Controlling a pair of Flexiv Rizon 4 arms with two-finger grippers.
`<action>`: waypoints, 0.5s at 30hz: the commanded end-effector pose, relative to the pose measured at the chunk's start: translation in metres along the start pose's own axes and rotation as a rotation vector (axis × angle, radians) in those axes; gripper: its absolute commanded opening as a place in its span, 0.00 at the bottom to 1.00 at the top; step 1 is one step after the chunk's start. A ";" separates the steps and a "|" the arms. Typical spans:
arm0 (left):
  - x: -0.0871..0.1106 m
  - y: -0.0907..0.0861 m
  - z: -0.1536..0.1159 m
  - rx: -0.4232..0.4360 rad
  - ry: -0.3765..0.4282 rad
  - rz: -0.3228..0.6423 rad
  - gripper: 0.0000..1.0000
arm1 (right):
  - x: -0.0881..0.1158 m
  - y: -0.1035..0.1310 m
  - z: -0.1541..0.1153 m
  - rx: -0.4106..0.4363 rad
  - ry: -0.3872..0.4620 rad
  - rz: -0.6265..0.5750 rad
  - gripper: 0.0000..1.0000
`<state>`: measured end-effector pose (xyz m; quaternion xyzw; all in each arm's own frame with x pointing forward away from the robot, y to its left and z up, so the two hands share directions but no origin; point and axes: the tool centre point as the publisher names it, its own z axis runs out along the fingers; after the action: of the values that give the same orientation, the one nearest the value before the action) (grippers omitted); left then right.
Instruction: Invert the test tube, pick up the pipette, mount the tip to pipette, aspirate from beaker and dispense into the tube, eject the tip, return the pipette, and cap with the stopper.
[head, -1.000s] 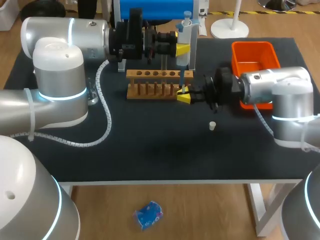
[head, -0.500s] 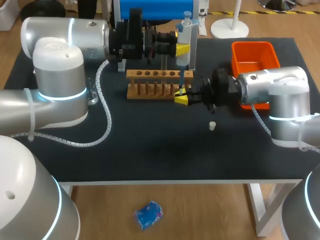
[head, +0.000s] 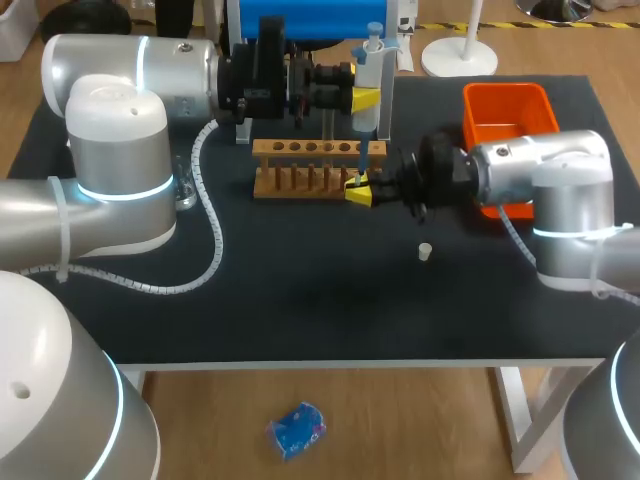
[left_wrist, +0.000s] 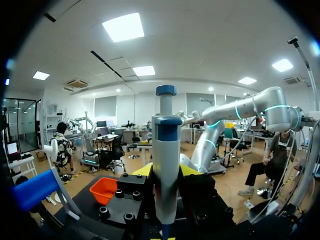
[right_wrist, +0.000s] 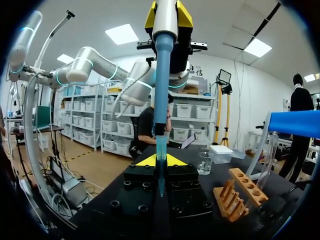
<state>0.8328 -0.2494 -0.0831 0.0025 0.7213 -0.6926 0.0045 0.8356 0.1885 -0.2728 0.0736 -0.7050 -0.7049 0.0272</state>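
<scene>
Holding the pipette upright, left gripper fingers clamp its body; right gripper fingers grip the tip at the pipette's lower end, beside the rack.

Overhead head view; both close wrist views share the pipette
</scene>
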 end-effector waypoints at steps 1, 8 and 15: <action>0.000 0.001 0.001 0.004 0.000 0.001 0.00 | 0.001 0.003 -0.004 0.000 -0.002 -0.006 0.00; 0.000 0.001 0.001 0.004 0.000 0.001 0.00 | 0.002 0.006 -0.005 -0.003 -0.004 -0.015 0.00; 0.000 0.001 0.001 0.004 0.000 0.001 0.00 | 0.004 0.002 -0.005 -0.002 -0.005 -0.007 0.00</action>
<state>0.8327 -0.2494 -0.0830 0.0025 0.7213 -0.6926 0.0044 0.8345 0.1833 -0.2706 0.0746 -0.7038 -0.7061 0.0232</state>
